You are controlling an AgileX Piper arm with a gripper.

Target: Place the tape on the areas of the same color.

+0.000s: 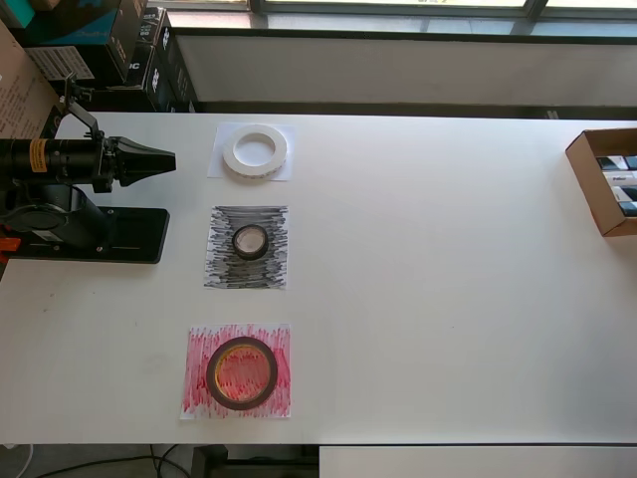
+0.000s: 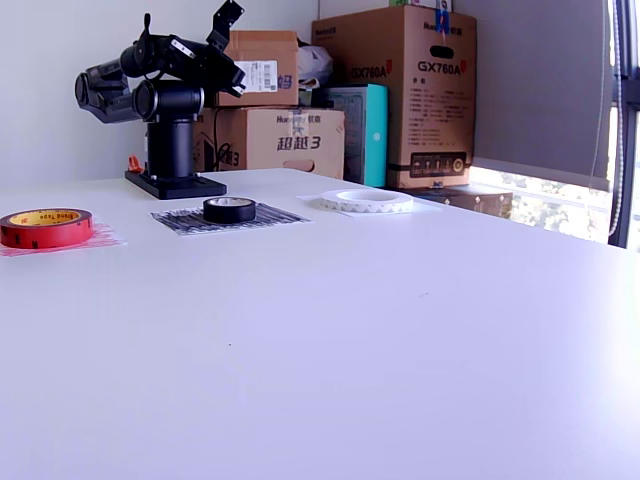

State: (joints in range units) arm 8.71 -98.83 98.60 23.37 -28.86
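A white tape roll (image 1: pixel 255 151) (image 2: pixel 366 201) lies on the plain white sheet (image 1: pixel 221 169). A small black tape roll (image 1: pixel 250 241) (image 2: pixel 229 209) lies on the black-scribbled sheet (image 1: pixel 224 271) (image 2: pixel 180 220). A red tape roll (image 1: pixel 241 372) (image 2: pixel 45 227) lies on the red-scribbled sheet (image 1: pixel 197 398) (image 2: pixel 105 240). My gripper (image 1: pixel 167 159) is folded back over the arm base at the overhead view's left. It points toward the white sheet from a short way off. Its jaws look shut and hold nothing.
The black arm base (image 1: pixel 90 234) (image 2: pixel 172 183) sits at the overhead view's left table edge. An open cardboard box (image 1: pixel 605 179) stands at the overhead view's right edge. Stacked cartons (image 2: pixel 395 95) stand behind the table.
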